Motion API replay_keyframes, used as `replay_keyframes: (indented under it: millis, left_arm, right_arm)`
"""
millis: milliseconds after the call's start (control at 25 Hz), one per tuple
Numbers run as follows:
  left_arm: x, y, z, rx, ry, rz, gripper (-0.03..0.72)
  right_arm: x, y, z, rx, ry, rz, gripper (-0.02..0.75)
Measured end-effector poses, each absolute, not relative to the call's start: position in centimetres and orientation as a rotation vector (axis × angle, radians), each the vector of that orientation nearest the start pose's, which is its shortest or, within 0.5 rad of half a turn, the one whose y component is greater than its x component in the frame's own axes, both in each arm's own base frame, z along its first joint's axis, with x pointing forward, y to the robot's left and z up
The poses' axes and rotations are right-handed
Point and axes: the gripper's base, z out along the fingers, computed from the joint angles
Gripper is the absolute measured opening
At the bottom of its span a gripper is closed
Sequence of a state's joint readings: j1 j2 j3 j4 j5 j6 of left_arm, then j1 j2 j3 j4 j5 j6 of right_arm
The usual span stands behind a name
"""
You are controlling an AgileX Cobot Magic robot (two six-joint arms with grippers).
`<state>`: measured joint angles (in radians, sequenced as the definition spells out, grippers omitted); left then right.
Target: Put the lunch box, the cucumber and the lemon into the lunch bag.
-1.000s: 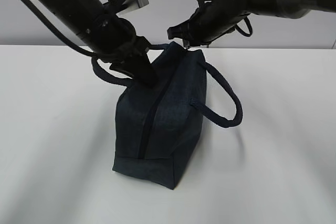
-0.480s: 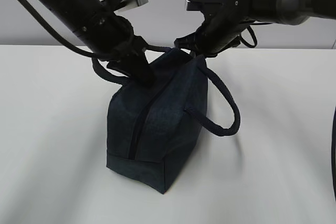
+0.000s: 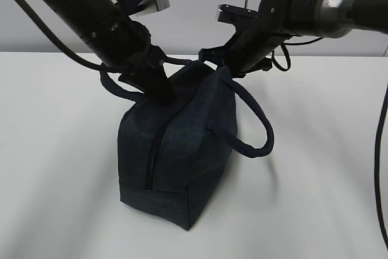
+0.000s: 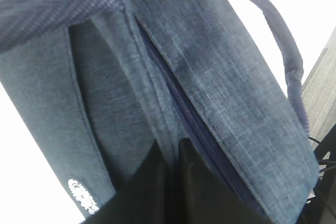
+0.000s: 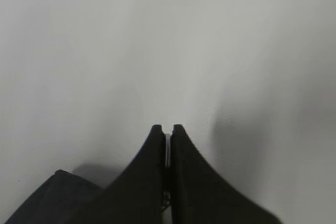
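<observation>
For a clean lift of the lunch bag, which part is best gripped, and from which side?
The free loop handle on the lunch bag. It bows out clear of the fabric wall on the right arm's side, so a gripper coming from the right could probably close around the strap without catching the bag.

**Right wrist: jaws pinched over bare table**

My right gripper (image 5: pixel 167 129) rises from six o'clock, its black fingers (image 5: pixel 142 182) pressed together on a thin silver sliver. The lunch bag (image 5: pixel 50 200) shows as a dark corner at seven o'clock. White table (image 5: pixel 168 40) fills everything else.
</observation>
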<state>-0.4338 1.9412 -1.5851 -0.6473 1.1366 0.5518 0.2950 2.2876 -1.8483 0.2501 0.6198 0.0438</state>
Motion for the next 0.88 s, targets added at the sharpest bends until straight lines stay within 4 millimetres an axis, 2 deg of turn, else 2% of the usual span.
replay_keyframes:
  millis: [160, 720, 800, 880]
  left_arm:
    - [34.63, -21.50, 25.28, 1.046, 2.625, -0.864, -0.009]
    - [34.69, -21.50, 25.38, 1.030, 2.623, -0.860, -0.006]
    - [34.71, -21.51, 25.43, 0.999, 2.639, -0.865, 0.018]
    - [34.82, -21.51, 25.85, 0.984, 2.647, -0.859, 0.081]
  right_arm:
    - [48.36, 16.19, 17.11, -0.073, 2.561, 0.448, 0.000]
    - [48.54, 15.60, 16.72, -0.036, 2.576, 0.465, 0.000]
    - [48.52, 15.61, 16.72, -0.035, 2.578, 0.467, 0.000]
    - [48.55, 15.54, 16.66, -0.033, 2.579, 0.467, 0.000]
